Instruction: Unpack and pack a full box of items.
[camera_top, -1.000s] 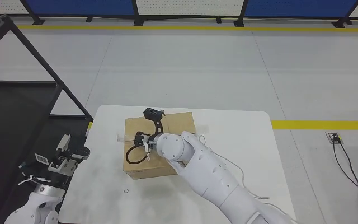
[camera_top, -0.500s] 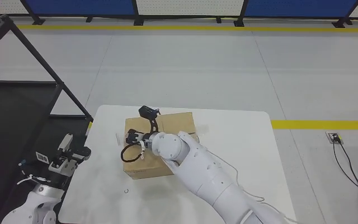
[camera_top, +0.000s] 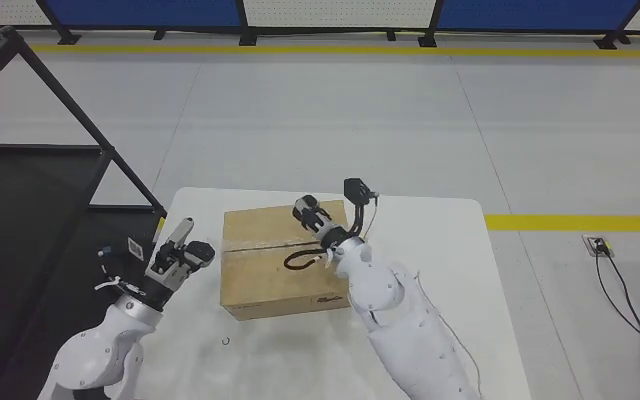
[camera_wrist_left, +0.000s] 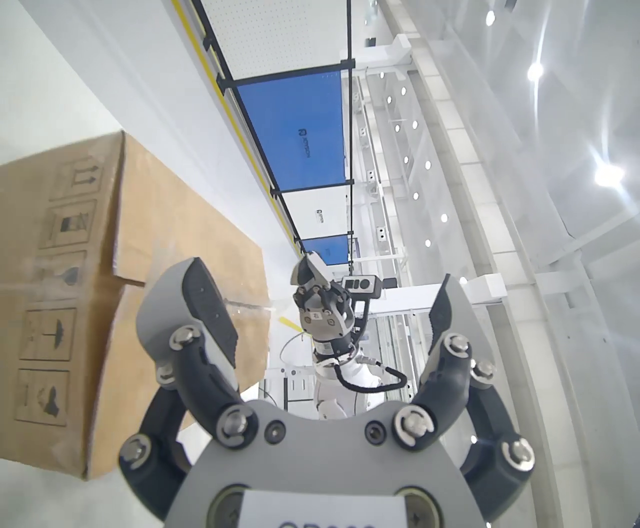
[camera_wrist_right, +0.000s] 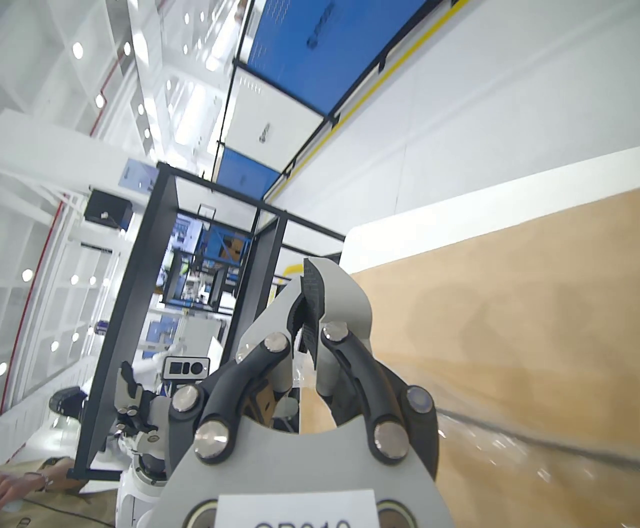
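The box (camera_top: 255, 285) sits shut and taped in the middle of the table (camera_top: 450, 240). The left gripper (camera_wrist_left: 320, 295) hangs just beside the box's left side, fingers spread wide and empty. The right gripper (camera_wrist_right: 307, 285) hovers above the box's top near its far edge, fingers pressed together, holding nothing

Brown rectangular cardboard box (camera_top: 255, 285): flaps closed, clear tape along seam, upright. Beside left pincer (camera_top: 185, 242), below right pincer (camera_wrist_right: 306, 286).
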